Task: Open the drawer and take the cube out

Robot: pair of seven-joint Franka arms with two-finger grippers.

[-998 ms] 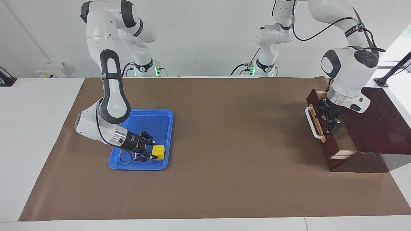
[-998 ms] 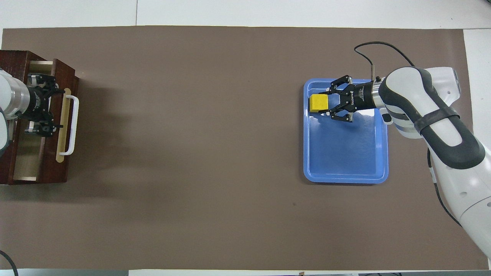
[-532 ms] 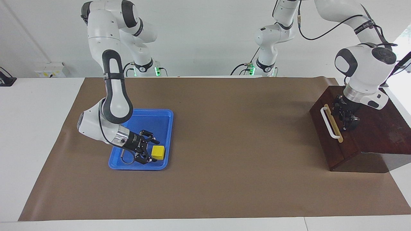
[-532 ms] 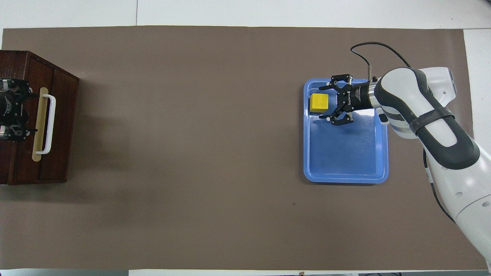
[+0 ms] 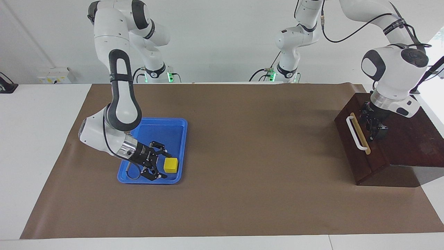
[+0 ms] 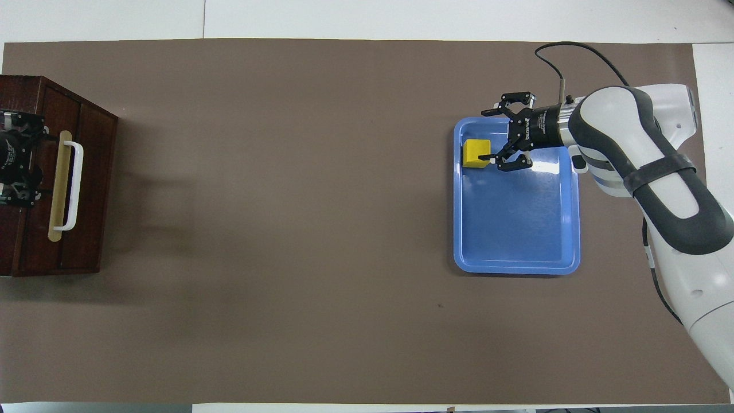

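Note:
The yellow cube (image 5: 171, 165) (image 6: 476, 153) lies in the blue tray (image 5: 152, 128) (image 6: 516, 229), in its corner farthest from the robots. My right gripper (image 5: 160, 165) (image 6: 489, 133) hangs low over the tray, open and beside the cube. One fingertip (image 6: 487, 156) is close against the cube's side, and nothing sits between the fingers. The dark wooden drawer (image 5: 360, 163) (image 6: 92, 189) with its white handle (image 5: 354, 132) (image 6: 73, 186) is shut in its cabinet at the left arm's end. My left gripper (image 5: 373, 127) (image 6: 17, 156) is open and empty above the cabinet top, by the drawer front's upper edge.
A brown mat (image 5: 260, 156) covers the table between the tray and the cabinet. A black cable (image 6: 573, 54) loops from the right wrist above the tray's edge. White table borders run around the mat.
The drawer, open a second ago with the left gripper in it, is shut and that gripper is above the cabinet. The right gripper let go of the cube and shifted sideways.

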